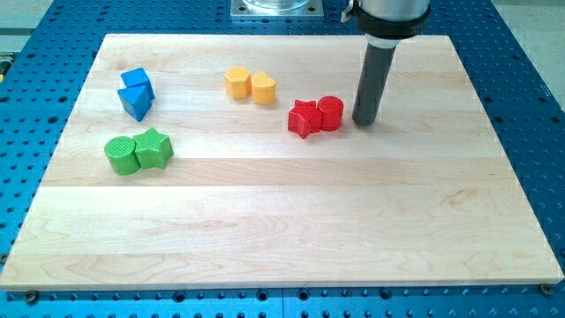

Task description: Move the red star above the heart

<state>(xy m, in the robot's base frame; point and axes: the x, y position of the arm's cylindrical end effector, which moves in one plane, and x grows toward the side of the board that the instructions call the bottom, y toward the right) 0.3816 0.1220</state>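
Note:
The red star (pixel 304 117) lies near the middle of the wooden board (pixel 282 221), touching a red round block (pixel 330 112) on its right. The yellow heart (pixel 263 87) sits up and to the left of the star, touching a yellow hexagon-like block (pixel 237 82) on its left. My tip (pixel 365 121) rests on the board just right of the red round block, a small gap apart from it.
Two blue blocks (pixel 136 93) sit together at the view's upper left. A green round block (pixel 122 154) and a green star (pixel 154 147) touch each other at the left. A blue perforated table (pixel 530 106) surrounds the board.

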